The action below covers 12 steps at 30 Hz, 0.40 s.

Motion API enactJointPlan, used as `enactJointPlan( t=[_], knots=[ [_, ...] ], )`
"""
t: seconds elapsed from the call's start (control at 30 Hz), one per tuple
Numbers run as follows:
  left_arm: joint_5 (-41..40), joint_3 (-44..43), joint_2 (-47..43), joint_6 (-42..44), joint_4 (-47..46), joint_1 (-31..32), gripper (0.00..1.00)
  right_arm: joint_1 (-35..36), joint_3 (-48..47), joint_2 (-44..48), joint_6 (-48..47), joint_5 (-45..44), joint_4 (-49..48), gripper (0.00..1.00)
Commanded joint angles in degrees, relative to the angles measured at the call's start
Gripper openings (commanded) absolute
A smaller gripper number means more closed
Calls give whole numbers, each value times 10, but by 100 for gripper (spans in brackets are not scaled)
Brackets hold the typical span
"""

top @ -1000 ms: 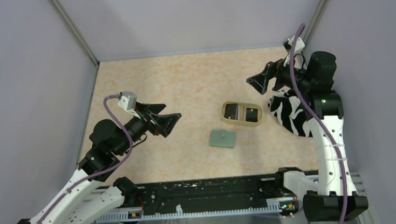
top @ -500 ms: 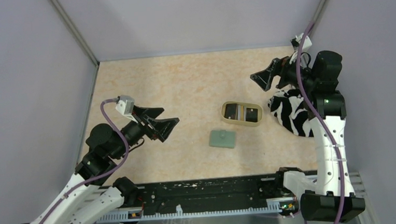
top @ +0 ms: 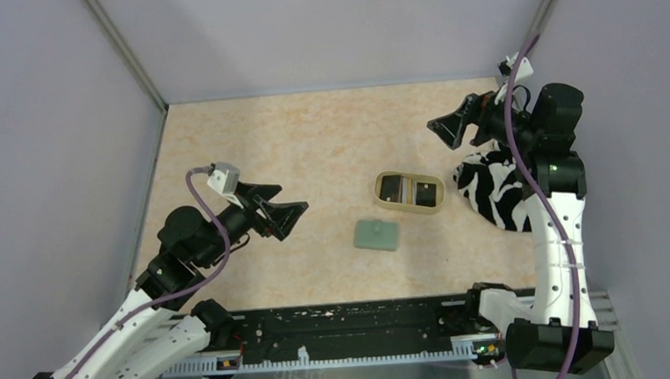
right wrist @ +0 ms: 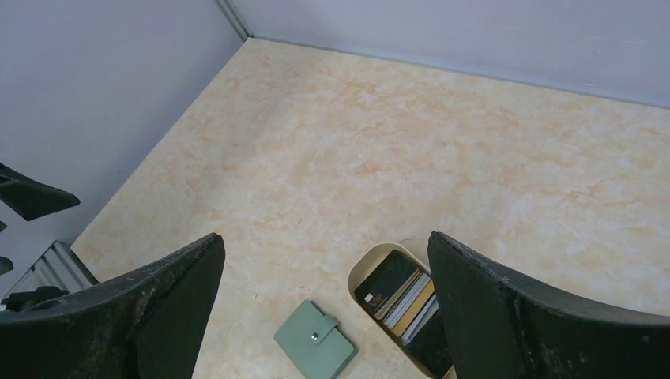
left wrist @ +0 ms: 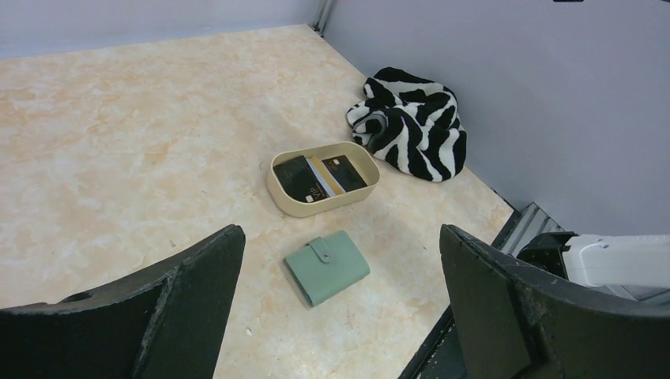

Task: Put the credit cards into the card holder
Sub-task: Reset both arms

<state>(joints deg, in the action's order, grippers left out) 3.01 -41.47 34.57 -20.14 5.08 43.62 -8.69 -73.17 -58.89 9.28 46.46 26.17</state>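
Several dark and gold credit cards point(left wrist: 322, 177) lie in shallow beige oval tray point(left wrist: 278, 191), none in closed green snap card holder point(left wrist: 327, 267) just beside it on counter. Loading all left. Left fingers point(top: 282, 209) and right fingers point(top: 447, 130) spread, empty, well apart from both.

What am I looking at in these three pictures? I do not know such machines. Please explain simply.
Two robot arms stand at a table's near edge. One picture looks down from above; the other two come from cameras on each wrist, so the dark shapes at their edges are that arm's own fingers. The left tool and right tool are both open and hold nothing. On the table lie a tray with cards inside, a closed green card holder, and a striped cloth.
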Motion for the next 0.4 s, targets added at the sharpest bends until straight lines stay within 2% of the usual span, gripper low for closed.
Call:
enactJointPlan(
  t=[0.0,0.37],
  knots=[
    [-1,-8,7,24,-14,-1,99,-10,-5,-5,5,9,-29,98],
    [2,-17,25,62,-13,-1,99,-25,2,-8,-1,14,-41,98]
  ],
)
